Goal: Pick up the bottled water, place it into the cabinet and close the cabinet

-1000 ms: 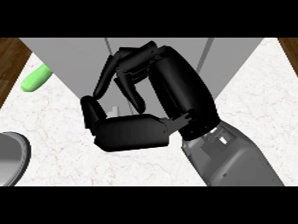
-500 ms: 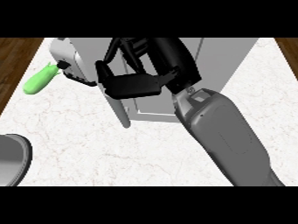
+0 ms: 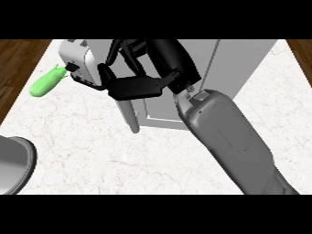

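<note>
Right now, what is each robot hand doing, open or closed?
Left robot hand: not in view.
Right robot hand: open, holding nothing visible.

Grey cabinet [image 3: 246, 64] stands at the far edge of the white marble table [image 3: 104, 160], its door [image 3: 130, 116] open and seen edge-on. The right robot hand [image 3: 137, 86], on a grey forearm [image 3: 229, 141], is at the door's top, fingers spread and slightly bent. Green bottled water [image 3: 47, 83] lies near the far left corner. A grey round object [image 3: 3, 162], unidentified, sits at the left edge.
</note>
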{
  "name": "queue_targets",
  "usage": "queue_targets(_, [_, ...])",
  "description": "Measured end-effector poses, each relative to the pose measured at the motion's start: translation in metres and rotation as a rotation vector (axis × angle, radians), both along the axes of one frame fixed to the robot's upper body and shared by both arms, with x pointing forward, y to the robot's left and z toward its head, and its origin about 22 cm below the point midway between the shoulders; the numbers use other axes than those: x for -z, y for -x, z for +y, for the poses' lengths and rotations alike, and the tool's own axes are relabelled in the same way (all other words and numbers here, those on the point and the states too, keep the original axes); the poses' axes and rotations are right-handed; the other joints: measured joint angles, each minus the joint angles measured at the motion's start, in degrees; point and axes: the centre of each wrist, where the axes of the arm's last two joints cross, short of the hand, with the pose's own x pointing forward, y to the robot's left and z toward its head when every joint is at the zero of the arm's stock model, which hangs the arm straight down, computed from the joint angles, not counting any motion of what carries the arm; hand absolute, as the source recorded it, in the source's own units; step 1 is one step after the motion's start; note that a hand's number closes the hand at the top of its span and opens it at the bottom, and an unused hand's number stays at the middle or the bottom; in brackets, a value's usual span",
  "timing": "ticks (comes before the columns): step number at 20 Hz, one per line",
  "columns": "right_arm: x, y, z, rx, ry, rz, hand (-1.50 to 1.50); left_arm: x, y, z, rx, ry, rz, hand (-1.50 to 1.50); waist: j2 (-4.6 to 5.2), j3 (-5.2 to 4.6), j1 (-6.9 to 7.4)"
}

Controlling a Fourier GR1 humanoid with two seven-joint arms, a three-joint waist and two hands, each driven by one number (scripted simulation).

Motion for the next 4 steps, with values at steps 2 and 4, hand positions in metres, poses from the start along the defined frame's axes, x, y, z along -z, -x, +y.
queue_targets(2, [0.0016, -0.0023, 0.0000, -0.005, -0.002, -0.006, 1.50, -0.0027, -0.0020, -0.0013, 0.005, -0.003, -0.005, 1.50, -0.09, -0.15, 0.24])
queue_targets(4, [0.0028, -0.0037, 0.0015, -0.009, -0.001, -0.014, 1.50, -0.0046, -0.0035, -0.0006, 0.009, -0.003, -0.009, 1.50, -0.12, -0.25, 0.43])
